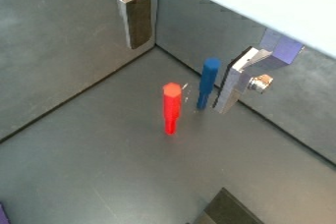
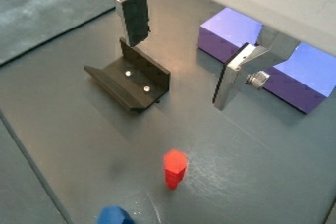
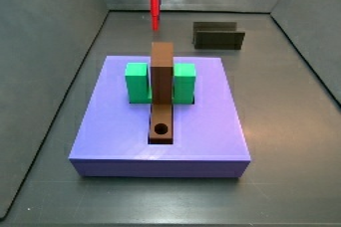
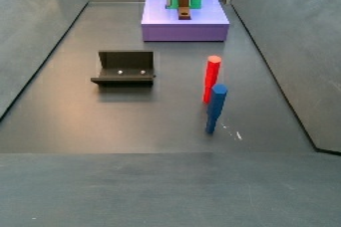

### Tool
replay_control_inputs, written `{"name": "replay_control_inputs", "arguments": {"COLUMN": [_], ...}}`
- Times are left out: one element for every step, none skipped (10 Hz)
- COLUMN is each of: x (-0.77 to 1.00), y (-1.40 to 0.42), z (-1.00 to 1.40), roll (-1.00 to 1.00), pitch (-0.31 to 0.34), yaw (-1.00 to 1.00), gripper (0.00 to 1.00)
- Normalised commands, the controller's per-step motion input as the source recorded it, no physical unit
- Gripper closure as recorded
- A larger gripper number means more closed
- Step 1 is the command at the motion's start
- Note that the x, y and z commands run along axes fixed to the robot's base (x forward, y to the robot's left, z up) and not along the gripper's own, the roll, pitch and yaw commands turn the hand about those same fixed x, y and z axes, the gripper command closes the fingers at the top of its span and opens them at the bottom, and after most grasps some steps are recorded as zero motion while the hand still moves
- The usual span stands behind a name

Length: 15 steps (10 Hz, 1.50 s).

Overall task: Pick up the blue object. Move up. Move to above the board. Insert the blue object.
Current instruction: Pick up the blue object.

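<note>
**Jaws wide open and empty, blue rod standing well off**

The jaws hang high above the worktop near the red stick, barely showing in a side view. In both wrist views the fingers (image 1: 134, 17) (image 2: 238, 75) stand far apart with nothing between them.

Farthest from the jaws is the slab, carrying the board (image 3: 163, 80) between two green blocks (image 3: 138, 83). The board has a hole (image 3: 163, 129) at each end.

Nearer in, the fixture (image 4: 127, 68) sits on the worktop (image 4: 120, 121).

Nearer still, the red stick (image 4: 212, 77) stands upright. Just past it stands the blue rod (image 4: 216, 109), upright on the worktop and well apart from the jaws.
</note>
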Motion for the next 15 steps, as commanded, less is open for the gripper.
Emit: {"name": "replay_control_inputs", "arguments": {"x": [0.0, 0.0, -0.01, -0.08, -0.15, -0.18, -0.24, -0.21, -0.13, -0.06, 0.0, 0.0, 0.0, 0.0, 0.0], "y": [0.45, 0.69, 0.74, 0.73, 0.72, 0.71, 0.69, 0.51, 0.29, 0.19, 0.0, 0.03, 0.15, 0.0, 0.0], "z": [-0.52, -0.65, -0.67, -0.65, -0.61, -0.59, -0.45, -0.36, -0.37, -0.37, -0.23, -0.23, -0.18, 0.0, 0.0], "roll": [0.11, 0.08, 0.09, 0.09, 0.09, 0.1, 0.07, 0.07, 0.16, 0.09, 0.0, 0.0, 0.03, 0.01, 0.0], "pitch": [0.001, 0.0, 0.0, 0.0, 0.0, 0.0, 0.0, 0.0, -0.003, 0.0, 0.0, 0.0, 0.014, 0.0, 0.0], "yaw": [-0.15, -0.21, -0.22, -0.22, -0.23, -0.22, -0.21, -0.14, -0.08, -0.08, -0.05, -0.05, 0.0, 0.0, 0.0], "gripper": [0.0, 0.0, 0.0, 0.0, 0.0, 0.0, 0.0, 0.0, 0.0, 0.0, 0.0, 0.0, 0.0, 0.0, 0.0]}}
